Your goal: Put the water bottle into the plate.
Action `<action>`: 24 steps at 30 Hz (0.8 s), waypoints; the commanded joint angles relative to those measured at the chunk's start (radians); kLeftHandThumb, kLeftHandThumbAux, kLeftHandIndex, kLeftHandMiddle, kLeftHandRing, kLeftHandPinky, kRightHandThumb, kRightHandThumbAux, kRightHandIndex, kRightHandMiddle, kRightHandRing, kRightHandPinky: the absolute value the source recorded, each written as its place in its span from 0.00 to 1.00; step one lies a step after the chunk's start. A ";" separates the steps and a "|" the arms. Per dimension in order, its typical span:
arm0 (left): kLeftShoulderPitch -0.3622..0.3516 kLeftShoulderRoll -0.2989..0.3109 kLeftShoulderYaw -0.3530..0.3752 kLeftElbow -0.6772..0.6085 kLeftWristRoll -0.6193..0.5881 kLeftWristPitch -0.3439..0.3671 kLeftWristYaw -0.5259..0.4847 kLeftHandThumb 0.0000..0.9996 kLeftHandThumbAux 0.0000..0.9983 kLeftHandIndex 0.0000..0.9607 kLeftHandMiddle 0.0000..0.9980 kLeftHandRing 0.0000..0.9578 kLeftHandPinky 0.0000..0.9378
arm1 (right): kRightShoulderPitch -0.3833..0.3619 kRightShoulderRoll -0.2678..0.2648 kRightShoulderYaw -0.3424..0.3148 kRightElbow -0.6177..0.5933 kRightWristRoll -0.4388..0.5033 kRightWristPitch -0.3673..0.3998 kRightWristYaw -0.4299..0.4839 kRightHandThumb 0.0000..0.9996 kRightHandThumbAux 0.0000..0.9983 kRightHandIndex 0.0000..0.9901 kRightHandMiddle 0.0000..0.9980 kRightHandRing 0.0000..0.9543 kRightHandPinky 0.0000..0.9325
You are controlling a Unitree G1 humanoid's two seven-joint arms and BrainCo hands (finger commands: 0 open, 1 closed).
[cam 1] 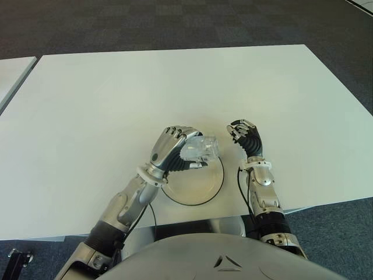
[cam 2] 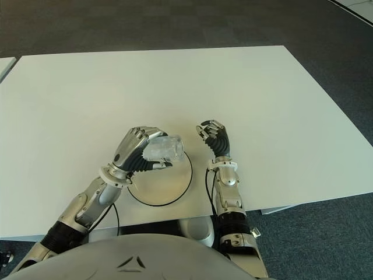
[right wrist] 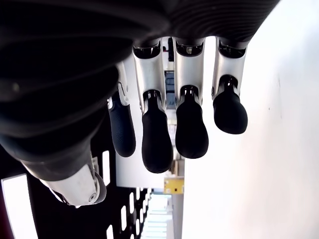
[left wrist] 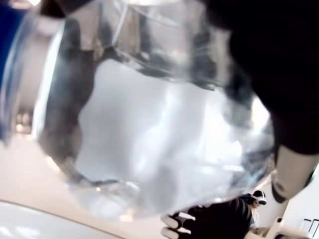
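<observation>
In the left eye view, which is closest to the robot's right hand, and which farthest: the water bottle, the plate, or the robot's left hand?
From the right hand, which holds nothing:
1. Water bottle, just to its left, held above the plate.
2. Plate, to its left and nearer the robot; almost level with the bottle, so hard to rank.
3. Left hand, farthest left, gripping the bottle.

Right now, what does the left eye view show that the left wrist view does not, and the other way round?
Only the left eye view shows most of the plate on the white table, and the whole right robot hand beside the plate, holding nothing. Only the left wrist view shows the crumpled clear wall of the water bottle from very close. Both show the left robot hand gripping the bottle.
</observation>
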 commanded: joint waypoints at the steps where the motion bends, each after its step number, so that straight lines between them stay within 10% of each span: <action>1: -0.009 0.005 -0.030 0.028 0.041 -0.003 0.005 0.85 0.67 0.42 0.55 0.88 0.91 | 0.012 0.003 0.003 -0.004 0.006 0.011 0.001 0.71 0.73 0.44 0.70 0.75 0.80; 24: 0.020 0.025 -0.124 0.057 0.133 0.143 -0.139 0.85 0.67 0.42 0.57 0.89 0.92 | 0.012 0.002 0.002 -0.004 0.010 0.014 0.003 0.71 0.73 0.44 0.70 0.75 0.79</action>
